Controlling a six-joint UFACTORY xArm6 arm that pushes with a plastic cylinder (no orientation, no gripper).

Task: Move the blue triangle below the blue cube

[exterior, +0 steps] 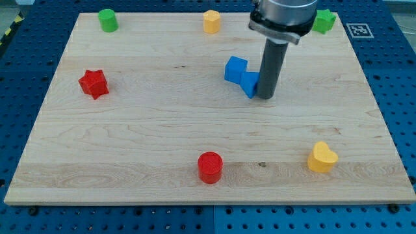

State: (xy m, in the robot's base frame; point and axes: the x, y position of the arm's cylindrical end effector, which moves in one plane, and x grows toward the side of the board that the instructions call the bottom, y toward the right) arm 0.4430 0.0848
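Camera view shows the pale wooden board surface (130, 136) lying on a blue perforated bench (19, 78). My tip (264, 97) sits on the wood, pressed against the right side of the small blue triangle block (249, 84). That triangle in turn touches the lower right corner of the blue cube block (235, 68), so the two blue pieces form a tight pair just left of the dark rod. The arm has no fingers at all, only this rod, so nothing is clamped or held.

Along the view's top edge stand a green cylinder (107, 19), a yellow block (211, 21) and a green star-like block (324, 21). A red star block (93, 83) lies at the left, a red cylinder (210, 167) near the bottom centre, and a yellow heart-shaped block (322, 157) at the lower right.
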